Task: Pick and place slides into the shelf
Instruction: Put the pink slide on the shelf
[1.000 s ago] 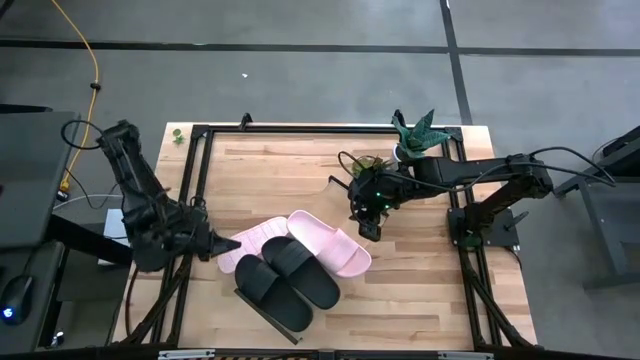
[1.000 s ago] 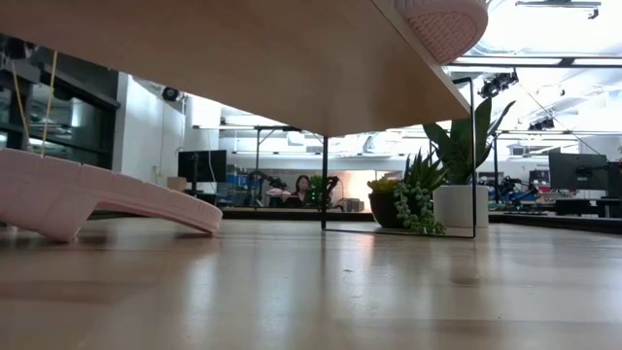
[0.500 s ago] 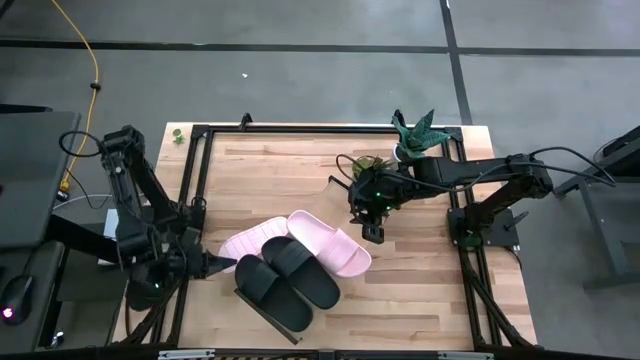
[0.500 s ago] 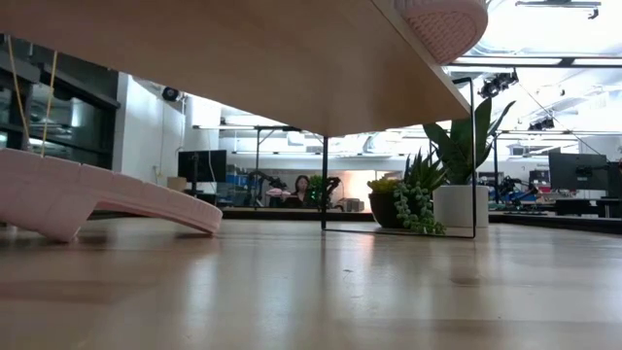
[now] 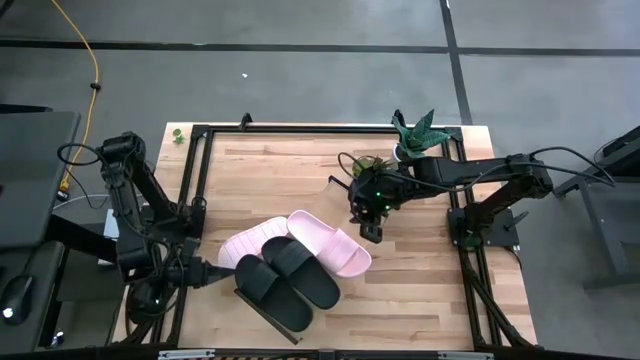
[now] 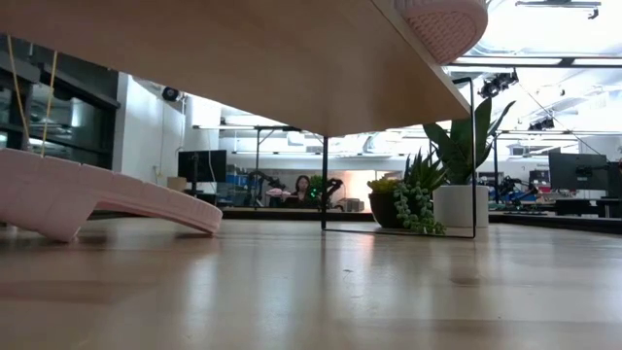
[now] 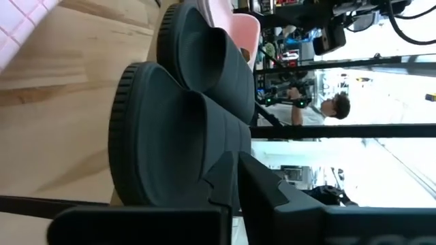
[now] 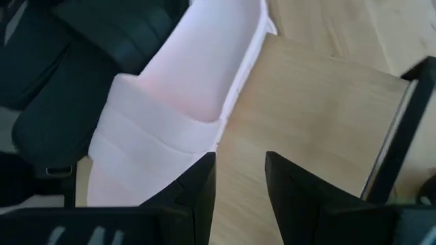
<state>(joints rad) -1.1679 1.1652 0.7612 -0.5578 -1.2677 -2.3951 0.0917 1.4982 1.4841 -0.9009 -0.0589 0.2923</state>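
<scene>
On the wooden table [image 5: 300,160], four slides [image 5: 295,262] are lying on the shelf [image 8: 320,116], the right gripper [image 5: 371,234] hovering with fingers apart, the left gripper [image 5: 212,274], fingers closed, held up beside them.

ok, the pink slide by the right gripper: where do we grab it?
Probably the wide strap of the pink slide. Bring the open right gripper down from above, one finger under the strap. It arches off the footbed, while the rest lies flat.
</scene>
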